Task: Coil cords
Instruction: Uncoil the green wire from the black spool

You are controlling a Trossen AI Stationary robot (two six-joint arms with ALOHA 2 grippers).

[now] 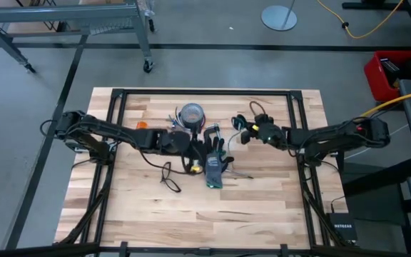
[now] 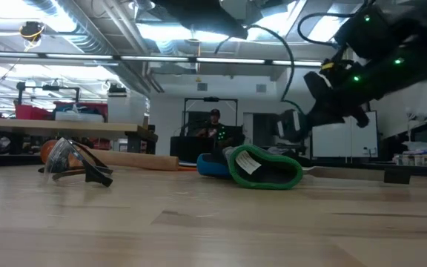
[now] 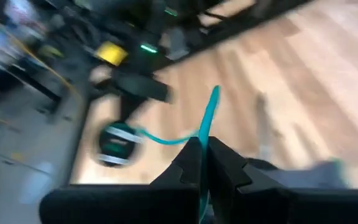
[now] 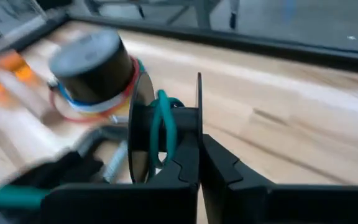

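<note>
In the left wrist view's lower centre, the left pincer (image 3: 202, 163) is pressed together on a teal cord (image 3: 207, 121) — it runs off to a spool (image 3: 115, 143) at left, held by the right pincer (image 4: 197, 163), pinching its flange above the table (image 1: 262, 200).

A teal cord (image 3: 166, 138) stands out against the pale, light-brown wood planks of the table (image 1: 262, 207), its strand pinched between the black fingers of the left gripper (image 3: 204, 163). The right gripper (image 4: 199, 155), also black, clamps a black-flanged spool (image 4: 143, 127) wound with the same teal. Nearby, a dark grey tape roll (image 4: 92, 65) sits above red, blue and white bands. A green-edged black glove (image 2: 267, 167) lies beside a blue object (image 2: 212, 165); an orange item (image 1: 142, 126) sits further left.
</note>
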